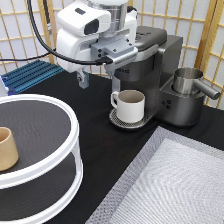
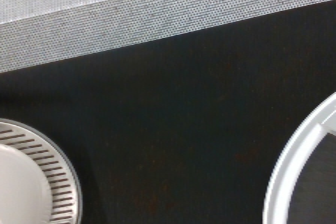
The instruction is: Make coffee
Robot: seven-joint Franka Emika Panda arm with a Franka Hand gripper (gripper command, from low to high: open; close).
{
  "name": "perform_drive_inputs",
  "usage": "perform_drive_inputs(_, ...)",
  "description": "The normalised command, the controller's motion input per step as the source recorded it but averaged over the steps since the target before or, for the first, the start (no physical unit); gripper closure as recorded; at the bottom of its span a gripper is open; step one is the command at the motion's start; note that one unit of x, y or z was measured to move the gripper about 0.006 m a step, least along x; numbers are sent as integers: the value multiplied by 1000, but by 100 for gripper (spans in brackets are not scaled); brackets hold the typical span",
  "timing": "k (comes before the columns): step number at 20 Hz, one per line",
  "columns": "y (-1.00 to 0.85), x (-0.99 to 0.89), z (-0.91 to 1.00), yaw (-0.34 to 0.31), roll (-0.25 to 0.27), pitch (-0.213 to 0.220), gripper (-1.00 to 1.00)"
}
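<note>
The coffee pod is not in view in either picture. The dark grey coffee machine (image 1: 155,65) stands at the exterior view's top, with its lid down. A white mug with a handle (image 1: 130,105) sits on the machine's round drip tray (image 1: 125,122). My gripper (image 1: 96,76) hangs just to the exterior view's left of the machine's front, above and left of the mug. It is open and holds nothing. The wrist view shows the slotted drip tray (image 2: 56,175) with the mug's pale edge (image 2: 15,185) on the black table.
A white two-tier round shelf (image 1: 75,135) fills the exterior view's left, with a tan handleless cup (image 1: 6,148) on it; its rim shows in the wrist view (image 2: 296,160). A grey mat (image 1: 175,185) lies at the bottom right. A steel pot (image 1: 189,80) sits on the machine's right side.
</note>
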Motion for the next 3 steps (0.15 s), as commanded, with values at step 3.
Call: perform_drive_inputs(3,0,0,0,0,-2,0,-100)
